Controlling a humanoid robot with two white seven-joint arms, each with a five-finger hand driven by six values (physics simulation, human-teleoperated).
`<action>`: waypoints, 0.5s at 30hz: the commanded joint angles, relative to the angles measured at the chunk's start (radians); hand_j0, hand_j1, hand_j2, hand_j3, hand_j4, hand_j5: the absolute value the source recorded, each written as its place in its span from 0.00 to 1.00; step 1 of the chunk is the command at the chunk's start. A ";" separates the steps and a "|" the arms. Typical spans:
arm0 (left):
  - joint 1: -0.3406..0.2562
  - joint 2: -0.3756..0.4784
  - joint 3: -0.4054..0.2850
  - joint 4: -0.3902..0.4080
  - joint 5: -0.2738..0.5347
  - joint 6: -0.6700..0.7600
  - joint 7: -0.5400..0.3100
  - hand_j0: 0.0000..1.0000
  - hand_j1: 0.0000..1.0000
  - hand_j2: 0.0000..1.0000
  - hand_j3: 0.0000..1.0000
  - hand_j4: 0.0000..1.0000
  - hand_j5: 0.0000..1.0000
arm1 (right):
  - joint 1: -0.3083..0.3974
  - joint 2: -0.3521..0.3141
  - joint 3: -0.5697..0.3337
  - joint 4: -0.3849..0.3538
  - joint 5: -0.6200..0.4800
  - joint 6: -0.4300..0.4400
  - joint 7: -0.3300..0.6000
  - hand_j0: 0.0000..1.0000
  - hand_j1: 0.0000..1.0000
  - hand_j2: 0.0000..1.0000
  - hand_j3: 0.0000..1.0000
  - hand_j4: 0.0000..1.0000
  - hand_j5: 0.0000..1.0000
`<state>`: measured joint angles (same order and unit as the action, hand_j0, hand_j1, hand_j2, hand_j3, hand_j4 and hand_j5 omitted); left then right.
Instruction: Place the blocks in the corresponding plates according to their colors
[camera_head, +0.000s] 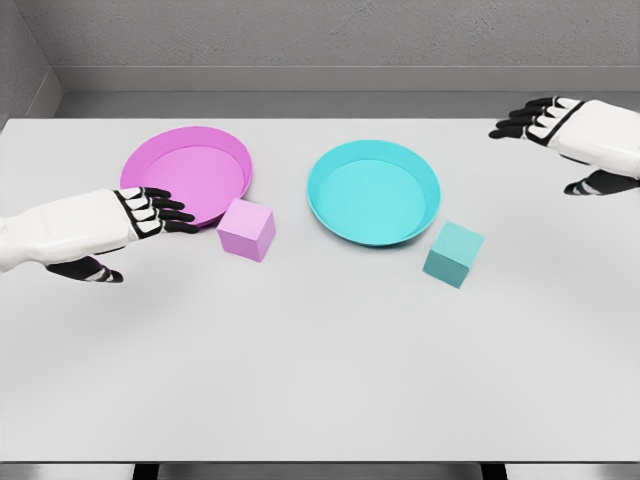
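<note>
Fingers of the left hand stretch out flat and loosely spread, gripping nothing, with the thumb hanging below the palm. Their dark tips reach toward the pink block, stopping just short of its left face, and they overlap the near left rim of the pink plate as the head view shows it. That block sits on the table, just at the plate's near right edge, outside the dish; whether it touches the rim is not clear.

Over at the far right, the right hand is also open, fingers extended toward the left and the thumb dropped beneath, holding nothing. It hovers near the back right part of the table, well apart from both blocks.

Between the two hands lies the teal plate, right of the pink plate, the two close but not touching. A teal block rests on the table just beside the teal plate's near right rim, outside it and turned slightly askew. Both plates hold nothing. The table surface is plain white, with a grey wall behind.
</note>
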<state>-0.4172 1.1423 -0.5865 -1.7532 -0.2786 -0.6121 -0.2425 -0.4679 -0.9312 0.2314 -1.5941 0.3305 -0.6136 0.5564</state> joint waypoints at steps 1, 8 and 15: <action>0.000 -0.001 -0.001 0.000 0.007 0.001 0.000 1.00 1.00 1.00 1.00 1.00 1.00 | 0.000 -0.002 0.008 -0.006 -0.004 0.003 0.002 1.00 1.00 1.00 1.00 1.00 1.00; -0.198 -0.190 -0.230 0.038 0.019 0.001 -0.014 1.00 1.00 1.00 1.00 1.00 1.00 | -0.005 -0.003 -0.009 0.008 -0.004 0.003 0.004 1.00 1.00 1.00 1.00 1.00 1.00; -0.236 -0.257 -0.289 0.034 0.102 0.035 -0.089 1.00 1.00 1.00 1.00 1.00 1.00 | 0.067 0.086 0.080 -0.046 0.030 0.003 0.054 1.00 1.00 1.00 1.00 1.00 1.00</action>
<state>-0.6642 0.9020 -0.8527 -1.7187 -0.2162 -0.5973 -0.2901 -0.4034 -0.8660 0.2759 -1.6275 0.3507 -0.6136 0.6014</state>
